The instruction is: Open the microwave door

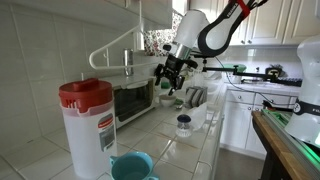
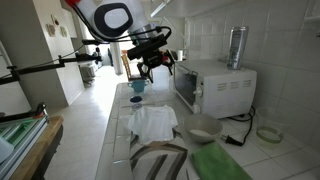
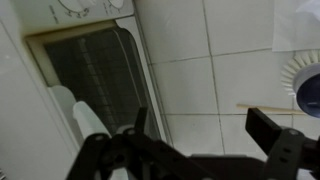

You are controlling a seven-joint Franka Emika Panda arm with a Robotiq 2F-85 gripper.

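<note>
The microwave (image 1: 135,100) is a small silver-white box on the tiled counter; it also shows in an exterior view (image 2: 218,88). Its dark-glass microwave door (image 2: 185,90) looks shut. In the wrist view the door (image 3: 95,70) fills the upper left, with its pale handle (image 3: 78,112) at the lower edge. My gripper (image 1: 168,78) hangs in front of the door's side, also seen in an exterior view (image 2: 150,65). In the wrist view its two dark fingers (image 3: 205,130) are spread apart over white tiles, with nothing between them.
A clear pitcher with a red lid (image 1: 85,125) and a teal cup (image 1: 130,165) stand on the near counter. A small scrub brush (image 1: 183,123), a white cloth (image 2: 152,122), a bowl (image 2: 203,127) and a blue cup (image 2: 138,87) lie along the counter. A metal cylinder (image 2: 237,45) stands on the microwave.
</note>
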